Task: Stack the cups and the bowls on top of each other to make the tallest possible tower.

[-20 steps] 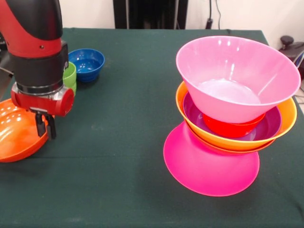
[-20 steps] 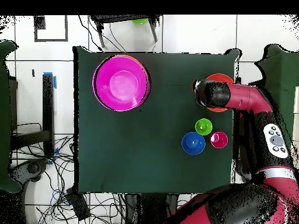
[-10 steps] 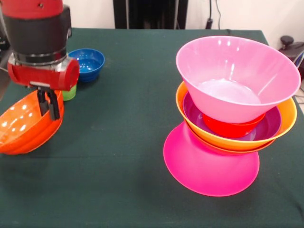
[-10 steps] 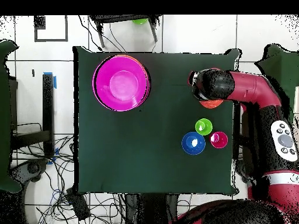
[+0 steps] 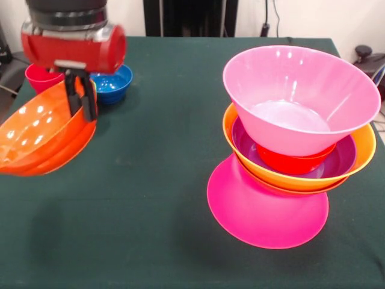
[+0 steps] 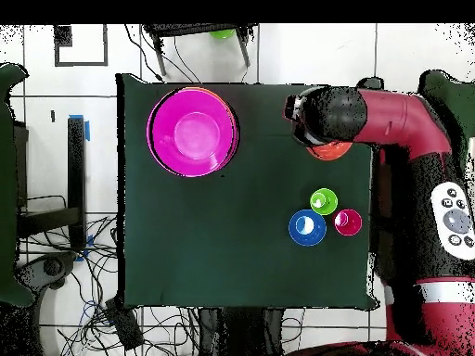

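The red-orange bowl [image 5: 42,141] hangs tilted in the air on my screen, its rim pinched between the closed fingers of the gripper [image 5: 81,99], with the table [image 5: 156,120] well below it and its shadow falling on the cloth underneath. From above I see only a sliver of that bowl [image 6: 329,151] poking out from under the arm [image 6: 371,116]. Whether it is a single shallow bowl or two nested, I cannot tell.

Just behind the gripper in the front view sit the small blue bowl [image 5: 114,83] and the red cup [image 5: 41,77]; the overhead view shows the lime green cup [image 6: 323,200] close beside them, all three standing upright on the table.

Well apart, across the cloth, stands the tower [image 5: 298,150]: an upturned hot pink bowl [image 5: 264,211] at the base, then the large orange bowl [image 5: 361,153], the purple bowl [image 5: 340,159], a small red-orange bowl [image 5: 292,162] and a second large pink bowl [image 5: 301,96] on top, leaning slightly.
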Motion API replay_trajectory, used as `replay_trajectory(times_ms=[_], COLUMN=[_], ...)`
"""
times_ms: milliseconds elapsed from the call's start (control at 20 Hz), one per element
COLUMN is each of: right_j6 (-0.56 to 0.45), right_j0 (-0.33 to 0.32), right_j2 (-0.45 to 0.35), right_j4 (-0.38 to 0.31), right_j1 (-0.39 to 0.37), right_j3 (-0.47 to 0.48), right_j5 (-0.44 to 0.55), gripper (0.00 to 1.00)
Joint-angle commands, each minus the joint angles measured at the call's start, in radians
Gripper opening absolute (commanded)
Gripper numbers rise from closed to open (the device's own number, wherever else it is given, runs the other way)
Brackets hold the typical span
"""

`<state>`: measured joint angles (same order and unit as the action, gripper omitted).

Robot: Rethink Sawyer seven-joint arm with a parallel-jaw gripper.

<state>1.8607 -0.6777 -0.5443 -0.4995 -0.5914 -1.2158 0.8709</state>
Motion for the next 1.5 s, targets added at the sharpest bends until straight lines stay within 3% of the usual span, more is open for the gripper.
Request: replay_trajectory(times_ms=[50,350,750,1100,1500], right_j6=[-0.227,-0.195,-0.185,-0.164,-0.086], right_j0=[0.074,0.101,0.103,0.132,0.208], right_j2=[-0.057,-0.073,-0.136,-0.143,-0.111], right_j4=[0.026,0.066,0.136,0.133,0.11], right_j1=[-0.085,-0.141,-0.223,-0.257,-0.284], right_j3=[-0.002,0.035,0.015,0.036,0.068], right_j5=[0.213,0.292,0.215,0.211,0.235], gripper=[0.0,0.0,0.0,0.0,0.0])
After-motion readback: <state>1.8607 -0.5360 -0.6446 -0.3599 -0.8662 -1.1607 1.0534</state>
